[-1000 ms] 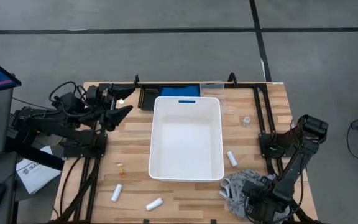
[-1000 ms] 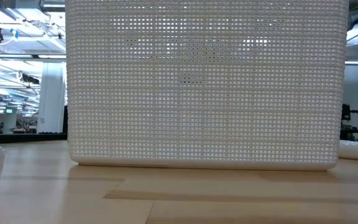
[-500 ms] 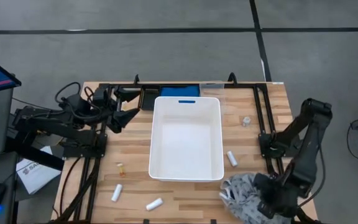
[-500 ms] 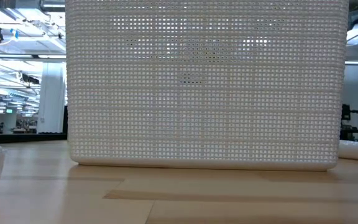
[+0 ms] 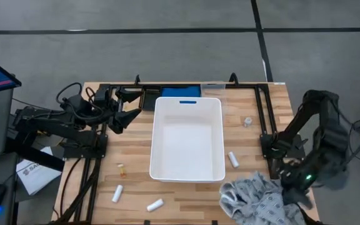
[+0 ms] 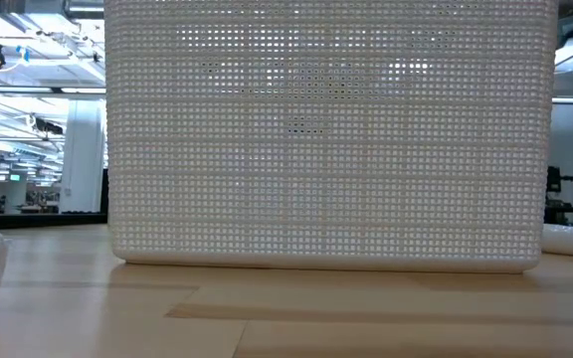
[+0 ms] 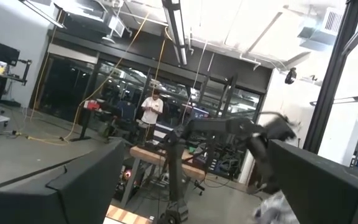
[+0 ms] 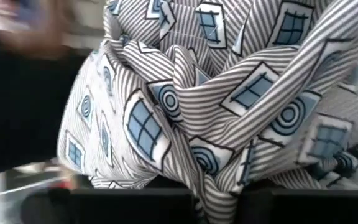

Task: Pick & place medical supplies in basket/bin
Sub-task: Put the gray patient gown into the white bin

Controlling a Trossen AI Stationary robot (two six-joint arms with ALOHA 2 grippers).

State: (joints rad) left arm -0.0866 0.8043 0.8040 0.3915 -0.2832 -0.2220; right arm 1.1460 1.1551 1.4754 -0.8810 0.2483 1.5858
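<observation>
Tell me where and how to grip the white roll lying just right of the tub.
Grip the white roll across its middle, coming straight down from above. It lies flat on the table with one long side toward the white tub, slightly slanted, so the fingers should close on its long sides. Bare wood shows on both sides, though the tub's wall sits close, leaving the tighter gap there.

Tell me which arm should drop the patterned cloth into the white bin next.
The right arm, probably. Its pincer is already at the grey patterned cloth, bunched against it near the white bin. The left pincer waits far across the table.
</observation>
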